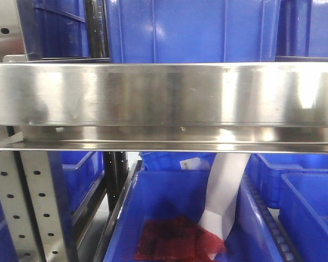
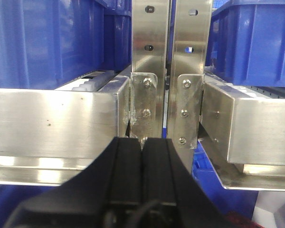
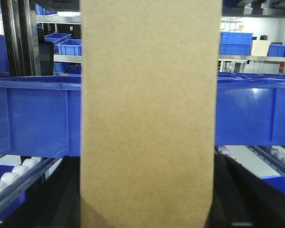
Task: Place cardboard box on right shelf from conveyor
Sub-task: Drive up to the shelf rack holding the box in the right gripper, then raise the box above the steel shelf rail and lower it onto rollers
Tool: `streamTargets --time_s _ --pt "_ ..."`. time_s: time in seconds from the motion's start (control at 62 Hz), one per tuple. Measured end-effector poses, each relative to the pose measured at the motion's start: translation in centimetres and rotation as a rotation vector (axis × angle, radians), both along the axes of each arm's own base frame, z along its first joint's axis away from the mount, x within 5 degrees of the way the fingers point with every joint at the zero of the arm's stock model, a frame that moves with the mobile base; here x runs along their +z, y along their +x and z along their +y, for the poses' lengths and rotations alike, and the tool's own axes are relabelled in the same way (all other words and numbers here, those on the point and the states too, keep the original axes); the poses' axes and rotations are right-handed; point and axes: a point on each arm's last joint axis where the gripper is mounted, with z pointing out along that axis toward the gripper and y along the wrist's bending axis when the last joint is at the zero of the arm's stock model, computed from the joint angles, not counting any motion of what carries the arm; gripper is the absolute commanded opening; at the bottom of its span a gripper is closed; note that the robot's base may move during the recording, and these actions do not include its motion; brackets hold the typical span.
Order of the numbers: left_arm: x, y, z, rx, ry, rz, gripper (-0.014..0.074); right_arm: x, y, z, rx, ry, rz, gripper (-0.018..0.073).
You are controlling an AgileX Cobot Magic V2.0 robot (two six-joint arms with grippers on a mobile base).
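The left gripper point(image 2: 142, 159) is holding nothing, its two black fingers point(image 2: 126, 166) pressing flat against each other. At twelve o'clock from it two perforated steel uprights point(image 2: 151, 57) are standing side by side. One steel rail point(image 2: 52, 123) is running off toward nine o'clock and another toward three o'clock, with blue bins point(image 2: 47, 42) sitting above both.

The right gripper point(image 3: 147, 199) is clamping the cardboard box point(image 3: 149, 104), with dark fingers point(image 3: 242, 194) flanking it at eight and four o'clock. The box is standing upright and filling the middle of the wrist view from six to twelve o'clock; its lower edge is out of view. Behind it a long blue bin point(image 3: 33, 118) is resting above white rollers point(image 3: 9, 178).

In the front view, the right shelf point(image 1: 164, 98) is spanning the frame with its reflective front rail. At six o'clock below it, a blue bin with red mesh point(image 1: 175, 237) is sitting.
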Motion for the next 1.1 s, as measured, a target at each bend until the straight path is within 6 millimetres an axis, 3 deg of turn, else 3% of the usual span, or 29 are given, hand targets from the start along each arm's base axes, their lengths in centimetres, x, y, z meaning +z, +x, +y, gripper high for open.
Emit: streamTargets --time_s 0.161,0.29,0.597,0.839,1.097 --pt "0.0 0.0 0.0 0.000 0.000 0.000 -0.0116 2.9 -0.3 0.0 -0.003 -0.038 -0.024 0.0049" --pt "0.0 0.0 0.0 0.000 0.000 0.000 -0.0116 5.6 0.8 0.0 -0.020 -0.198 0.011 0.0049" --pt "0.0 0.0 0.0 0.000 0.000 0.000 -0.0116 8.7 7.2 0.7 0.084 -0.653 0.186 0.0049" --pt "0.0 0.0 0.0 0.000 0.000 0.000 -0.0116 9.6 12.7 4.0 0.295 -0.914 0.195 0.0049" --pt "0.0 0.0 0.0 0.000 0.000 0.000 -0.0116 7.4 18.4 9.3 0.485 -1.167 0.238 0.0053"
